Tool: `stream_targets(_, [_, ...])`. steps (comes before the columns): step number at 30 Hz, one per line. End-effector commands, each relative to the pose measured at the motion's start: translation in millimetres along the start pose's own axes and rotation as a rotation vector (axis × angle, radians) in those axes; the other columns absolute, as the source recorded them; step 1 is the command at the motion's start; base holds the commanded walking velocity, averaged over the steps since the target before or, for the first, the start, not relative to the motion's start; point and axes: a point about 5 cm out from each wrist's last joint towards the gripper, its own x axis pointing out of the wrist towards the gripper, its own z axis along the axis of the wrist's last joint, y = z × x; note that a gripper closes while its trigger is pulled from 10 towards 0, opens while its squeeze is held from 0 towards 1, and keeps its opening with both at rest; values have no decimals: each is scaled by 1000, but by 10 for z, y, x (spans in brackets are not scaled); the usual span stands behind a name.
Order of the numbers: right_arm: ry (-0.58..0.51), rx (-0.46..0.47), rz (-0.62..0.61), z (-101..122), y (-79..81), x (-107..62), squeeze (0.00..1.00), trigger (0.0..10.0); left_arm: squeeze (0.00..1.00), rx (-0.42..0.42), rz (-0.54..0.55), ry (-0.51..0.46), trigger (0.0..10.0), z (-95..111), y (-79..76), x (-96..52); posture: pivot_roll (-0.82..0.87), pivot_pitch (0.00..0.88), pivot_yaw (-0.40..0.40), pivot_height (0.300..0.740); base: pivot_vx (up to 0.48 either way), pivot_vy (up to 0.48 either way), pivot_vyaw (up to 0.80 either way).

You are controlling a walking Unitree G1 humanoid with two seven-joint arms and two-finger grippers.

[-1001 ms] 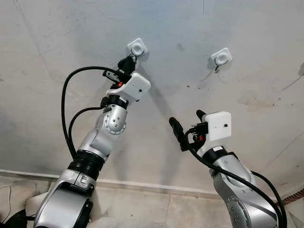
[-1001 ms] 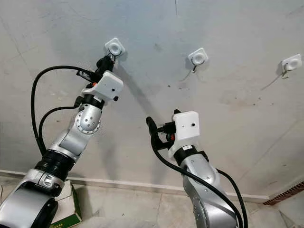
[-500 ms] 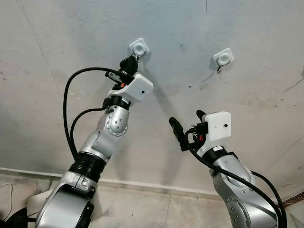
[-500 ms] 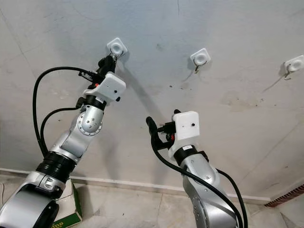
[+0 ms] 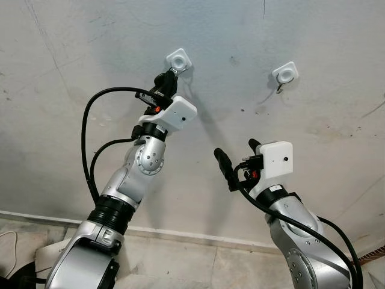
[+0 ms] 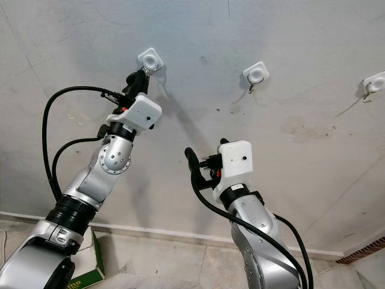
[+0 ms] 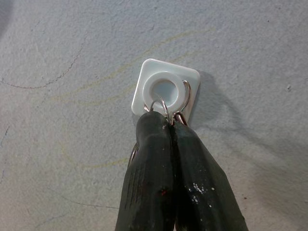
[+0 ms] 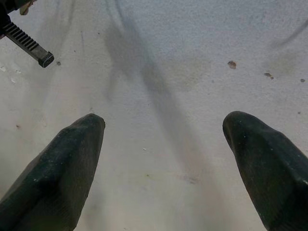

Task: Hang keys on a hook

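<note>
A white square hook (image 5: 179, 59) is stuck high on the grey wall. My left gripper (image 5: 165, 77) is raised just under it, shut on a thin metal key ring (image 7: 163, 107). In the left wrist view the ring's wire loops lie against the hook (image 7: 166, 89), at its lower edge; the keys themselves are hidden behind the fingers (image 7: 154, 159). My right gripper (image 5: 236, 155) stands open lower down and to the right, away from the wall hooks, with nothing between its fingers (image 8: 62, 168).
A second white hook (image 5: 284, 73) sits to the right on the same wall, and a third (image 6: 375, 82) farther right. A skirting line and tiled floor run below. A cardboard box (image 6: 84, 271) lies on the floor at the lower left.
The view has shifted slightly. My left gripper with the key ring has stayed at the left hook; its wrist has turned a little. The right arm has not moved.
</note>
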Motion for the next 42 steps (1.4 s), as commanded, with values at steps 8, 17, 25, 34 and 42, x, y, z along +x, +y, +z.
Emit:
stream_targets(8, [13, 0, 3, -23, 0, 8, 0, 10000, 0, -31, -49, 19, 10000, 0, -120, -73, -12, 15, -14, 740, 0, 0, 0])
stream_targets(17, [24, 2, 5, -47, 1, 13, 0, 10000, 0, -33, -61, 43, 10000, -48, -147, -152, -11, 14, -15, 740, 0, 0, 0])
stream_targets(25, [20, 2, 2, -45, -4, 13, 0, 10000, 0, 28, 0, -1, 10000, 27, -17, -80, -11, 13, -16, 740, 0, 0, 0])
stream_targets(34, [18, 4, 2, -44, -2, 15, 0, 10000, 0, 48, 34, -4, 10000, 31, 65, -48, -11, 14, -16, 740, 0, 0, 0])
stream_targets(42, [16, 4, -4, -38, -10, 4, 0, 10000, 0, 81, 73, 2, 10000, 8, 167, 41, -18, 17, -14, 740, 0, 0, 0])
